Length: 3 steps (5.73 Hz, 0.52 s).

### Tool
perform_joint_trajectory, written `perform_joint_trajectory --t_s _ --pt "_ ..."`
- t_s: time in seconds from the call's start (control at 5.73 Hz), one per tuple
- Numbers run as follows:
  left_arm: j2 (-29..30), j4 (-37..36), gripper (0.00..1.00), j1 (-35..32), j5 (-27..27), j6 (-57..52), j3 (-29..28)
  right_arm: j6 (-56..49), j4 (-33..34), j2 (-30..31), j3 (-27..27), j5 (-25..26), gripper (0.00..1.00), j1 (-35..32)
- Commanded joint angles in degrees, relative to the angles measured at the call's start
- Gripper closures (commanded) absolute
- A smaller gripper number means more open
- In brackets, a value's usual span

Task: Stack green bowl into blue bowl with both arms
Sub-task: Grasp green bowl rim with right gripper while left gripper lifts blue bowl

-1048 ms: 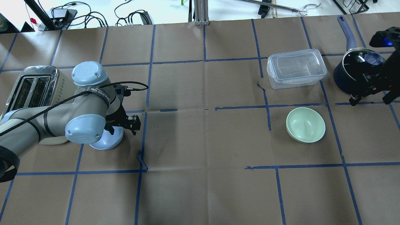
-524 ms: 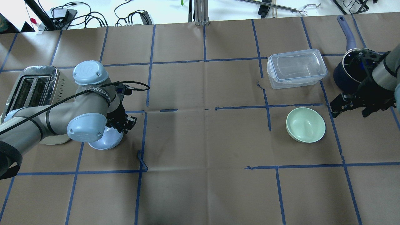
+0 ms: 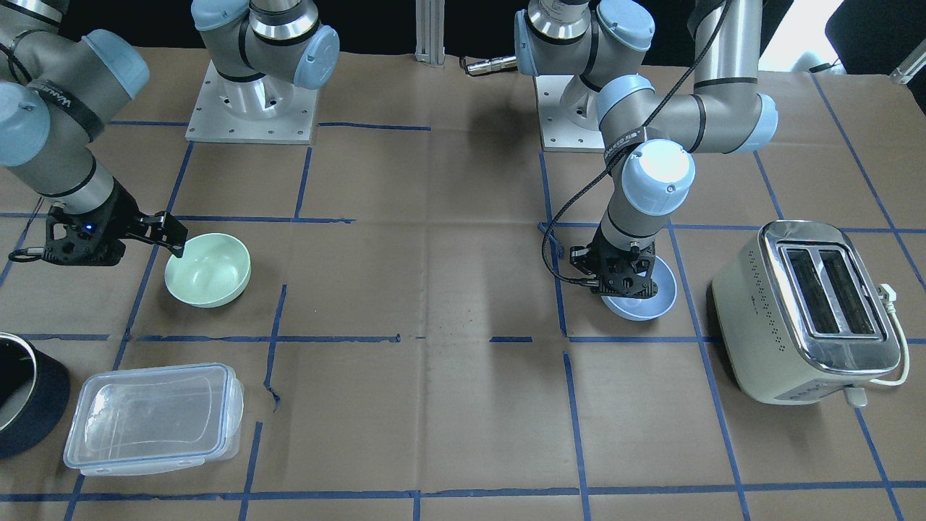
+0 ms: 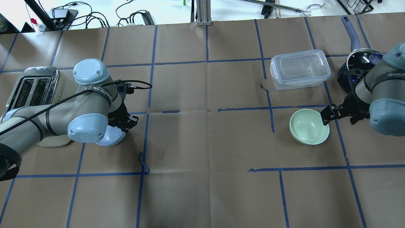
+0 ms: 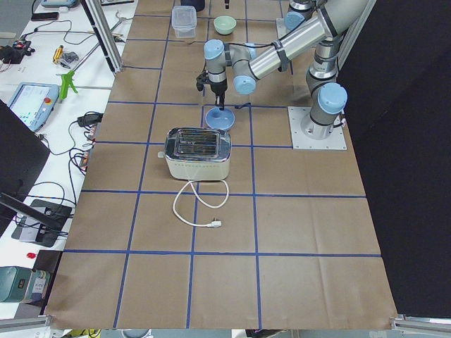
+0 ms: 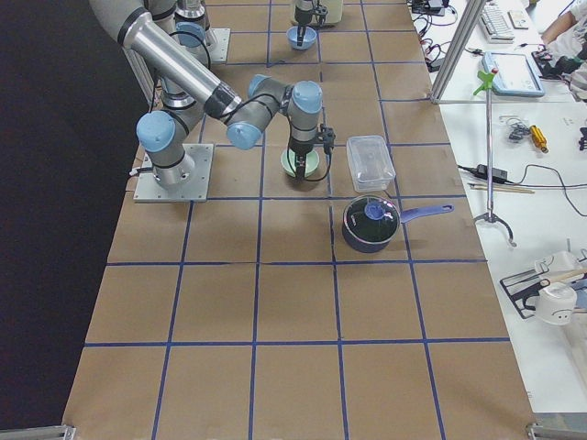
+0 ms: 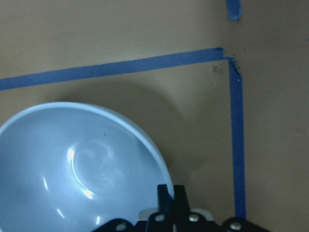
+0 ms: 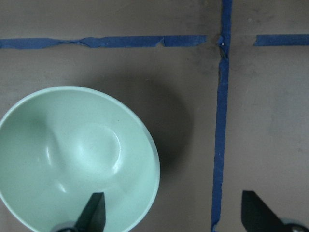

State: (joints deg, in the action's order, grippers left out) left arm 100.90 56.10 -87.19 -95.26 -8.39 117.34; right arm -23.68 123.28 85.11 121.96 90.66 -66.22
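Note:
The pale blue bowl (image 4: pixel 112 138) stands beside the toaster; it also shows in the front view (image 3: pixel 653 304) and the left wrist view (image 7: pixel 72 169). My left gripper (image 4: pixel 126 122) (image 3: pixel 626 284) is shut on its rim, the fingers (image 7: pixel 169 195) pinching the edge. The mint-green bowl (image 4: pixel 308 128) (image 3: pixel 210 271) (image 8: pixel 72 154) stands upright on the right half of the table. My right gripper (image 4: pixel 340 117) (image 8: pixel 174 212) is open and straddles its rim. One finger (image 8: pixel 94 212) is over the bowl's inside. The other is over the paper.
A cream toaster (image 4: pixel 31 91) stands just left of the blue bowl. A clear lidded container (image 4: pixel 300 68) and a dark saucepan (image 4: pixel 346 71) stand behind the green bowl. Brown paper with blue tape lines covers the table (image 4: pixel 205 142).
My right arm has swung in from the right edge to the green bowl's rim. My left gripper has closed in on the blue bowl's rim, and the bowl has shifted slightly.

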Motion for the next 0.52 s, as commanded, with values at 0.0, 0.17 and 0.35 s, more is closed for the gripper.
perform_joint_trajectory --t_s 0.0,0.17,0.35 --pt "1.22 5.48 0.99 -5.85 2.08 8.78 -9.44 -0.05 1.6 -2.4 1.17 -0.13 0.0 -0.92" --pt "5.14 5.77 0.99 -9.98 3.14 13.96 -15.07 -0.05 2.65 -3.36 1.87 -0.13 0.0 -0.92" --pt "9.53 5.25 0.97 -14.02 3.15 18.01 -21.56 -0.05 3.19 -3.63 1.88 -0.05 0.13 -0.92"
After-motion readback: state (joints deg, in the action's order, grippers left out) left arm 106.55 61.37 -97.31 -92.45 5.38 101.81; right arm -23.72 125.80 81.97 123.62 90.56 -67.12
